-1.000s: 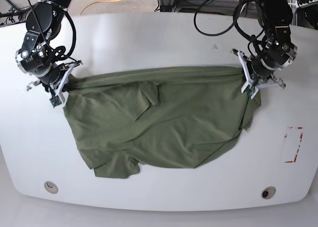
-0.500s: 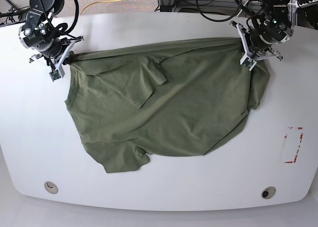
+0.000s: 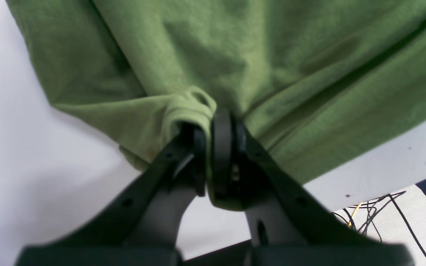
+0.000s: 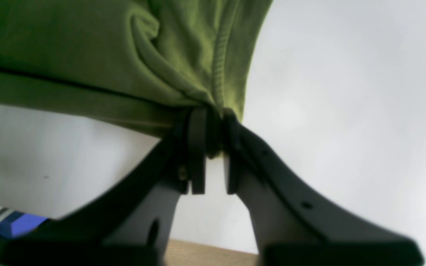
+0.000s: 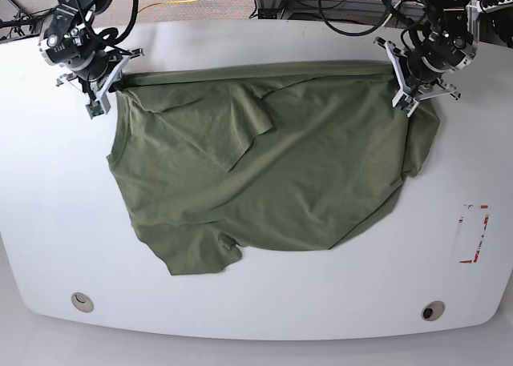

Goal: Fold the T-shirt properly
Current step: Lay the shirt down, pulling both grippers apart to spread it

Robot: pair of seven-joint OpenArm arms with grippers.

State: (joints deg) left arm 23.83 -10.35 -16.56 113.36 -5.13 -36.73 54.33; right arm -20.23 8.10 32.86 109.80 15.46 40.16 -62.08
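The olive-green T-shirt (image 5: 264, 166) lies spread and wrinkled across the white table (image 5: 256, 310), its far edge stretched between my two grippers. In the base view my left gripper (image 5: 406, 98) holds the far right corner. The left wrist view shows my left gripper (image 3: 209, 122) pinched tight on a bunched fold of the T-shirt (image 3: 235, 55). My right gripper (image 5: 108, 90) is at the far left corner. In its wrist view my right gripper (image 4: 213, 125) has cloth of the T-shirt (image 4: 87, 55) wedged between its tips, with a narrow gap lower down.
Both grippers are close to the table's far edge, with cables (image 5: 345, 14) on the floor beyond it. A red-marked rectangle (image 5: 474, 233) is on the table at the right. Two round holes (image 5: 82, 301) (image 5: 433, 310) sit near the front edge.
Both arms have moved toward the far edge, dragging the shirt's upper edge with them. The cloth now lies flatter and more spread out. The right gripper's jaws have parted slightly.
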